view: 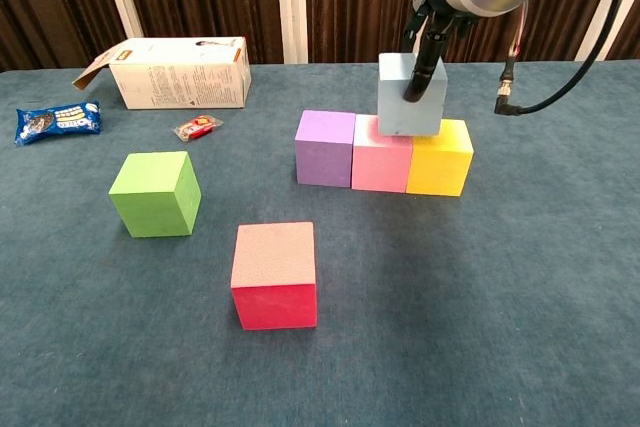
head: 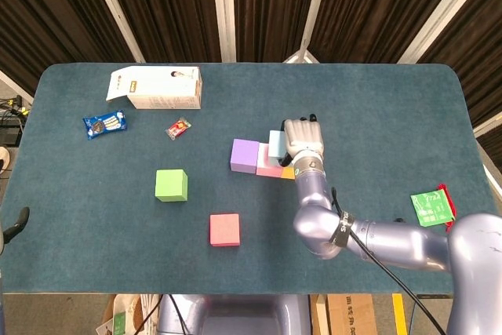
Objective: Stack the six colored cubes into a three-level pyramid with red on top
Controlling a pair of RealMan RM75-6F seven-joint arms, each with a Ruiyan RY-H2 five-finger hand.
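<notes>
Your right hand [view: 432,22] grips the light blue cube [view: 411,95], low over the pink cube [view: 381,159] and yellow cube [view: 440,161] beneath it.

A white carton [head: 156,88] lies on its side on the blue-green table [head: 94,225], far off to the left of the right hand [head: 302,138] and farther back, one end flap open in the chest view. A blue snack packet [head: 104,123] sits further left again, just in front of the carton. A small red wrapped sweet [head: 179,127], or something like it, rests between the carton and the hand. Well to the hand's right, by the table's edge, lies a green packet [head: 432,206] with red at its border.
</notes>
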